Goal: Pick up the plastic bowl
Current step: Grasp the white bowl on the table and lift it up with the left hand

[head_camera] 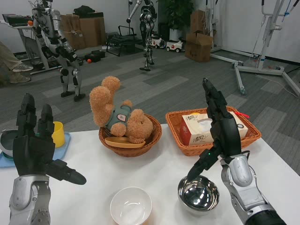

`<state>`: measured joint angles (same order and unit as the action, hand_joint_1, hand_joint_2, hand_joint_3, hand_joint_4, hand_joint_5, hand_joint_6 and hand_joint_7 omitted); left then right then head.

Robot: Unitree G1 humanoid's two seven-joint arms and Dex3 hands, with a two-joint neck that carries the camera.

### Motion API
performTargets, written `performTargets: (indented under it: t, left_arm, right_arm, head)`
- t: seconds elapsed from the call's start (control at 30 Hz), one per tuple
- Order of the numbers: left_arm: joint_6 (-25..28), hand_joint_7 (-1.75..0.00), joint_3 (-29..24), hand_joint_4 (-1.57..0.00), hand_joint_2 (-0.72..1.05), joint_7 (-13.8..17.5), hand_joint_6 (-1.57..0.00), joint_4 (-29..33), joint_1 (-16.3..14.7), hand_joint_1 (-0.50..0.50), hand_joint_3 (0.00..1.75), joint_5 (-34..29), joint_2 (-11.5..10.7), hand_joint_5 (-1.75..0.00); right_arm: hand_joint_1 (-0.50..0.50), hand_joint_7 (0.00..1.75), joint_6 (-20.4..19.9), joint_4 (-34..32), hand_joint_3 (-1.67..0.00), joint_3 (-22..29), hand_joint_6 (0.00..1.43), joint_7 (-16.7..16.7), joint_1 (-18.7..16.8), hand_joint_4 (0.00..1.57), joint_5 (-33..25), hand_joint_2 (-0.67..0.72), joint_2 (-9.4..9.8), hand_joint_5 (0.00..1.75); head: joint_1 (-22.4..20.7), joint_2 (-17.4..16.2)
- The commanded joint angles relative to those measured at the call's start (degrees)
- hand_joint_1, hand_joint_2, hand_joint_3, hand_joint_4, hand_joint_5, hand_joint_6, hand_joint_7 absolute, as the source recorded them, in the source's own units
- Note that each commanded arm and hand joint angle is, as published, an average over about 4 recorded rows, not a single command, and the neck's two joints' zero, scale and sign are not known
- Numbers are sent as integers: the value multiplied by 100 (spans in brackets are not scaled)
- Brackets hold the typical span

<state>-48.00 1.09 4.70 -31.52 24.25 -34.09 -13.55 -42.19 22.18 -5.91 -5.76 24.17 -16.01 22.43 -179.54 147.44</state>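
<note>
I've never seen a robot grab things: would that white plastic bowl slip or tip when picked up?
The white plastic bowl looks thin-walled, so it is probably light and may skid if nudged. Its smooth, glossy surface could be slippery for the fingers. It sits upright and looks empty, so nothing should spill. Both the left hand and the right hand are open, clear of it.

Left hand [35, 147] raised with palm facing away, fingers straight up and apart, thumb jutting out to the right below them, holding nothing, right hand [220, 136] raised edge-on, fingers extended upward, thumb angled down-left beneath them, nothing between its fingers
</note>
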Motion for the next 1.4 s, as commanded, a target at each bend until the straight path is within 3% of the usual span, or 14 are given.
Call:
performTargets:
  t: [0.03,0.37,0.6,0.67,0.87,1.0,1.17,1.4]
  left_arm:
    - [-47,0,-25,0,-64,49,0,14,-206,-50,0,183,-20,0]
    - [-18,0,195,0,-72,493,0,-353,-601,-50,0,827,-236,0]
    - [-262,0,885,0,-72,708,0,-1344,-623,-50,0,1396,-275,0]
    - [-293,0,999,0,-72,739,0,-1608,-540,-50,0,1541,-258,0]
    - [-363,0,1302,0,-68,783,0,-2394,-210,-50,0,1814,-139,0]
    - [-359,0,1368,0,-72,796,0,-3089,137,-50,0,2249,-16,0]
    - [-245,0,1372,0,-64,765,0,-3928,577,-50,0,2668,184,0]
    - [-1,0,1676,0,-64,653,0,-4330,891,-50,0,2752,294,0]
  right_arm:
    - [-46,7,-61,-12,0,-2,0,-4,-22,0,-78,72,25,0]
    - [-46,7,-61,113,0,3,0,15,-53,0,-146,72,31,0]
    - [-46,7,-61,239,0,-33,0,31,-53,0,-170,72,42,0]
    - [-46,7,-61,247,0,-55,0,35,-53,0,-192,72,42,0]
    - [-46,7,-61,256,0,-81,0,44,-53,0,-227,72,42,0]
    - [-46,7,-61,269,0,-107,0,48,-53,0,-249,72,29,0]
    - [-46,7,-61,329,0,-138,0,57,-53,0,-264,72,-2,0]
    - [-46,7,-61,377,0,-219,0,57,-53,0,-288,72,-22,0]
  head:
    - [3,-47]
    - [-140,-730]
    - [-235,-1060]
    - [-247,-1210]
    - [-208,-1249]
    - [-187,-1286]
    - [-109,-1382]
    - [-89,-1433]
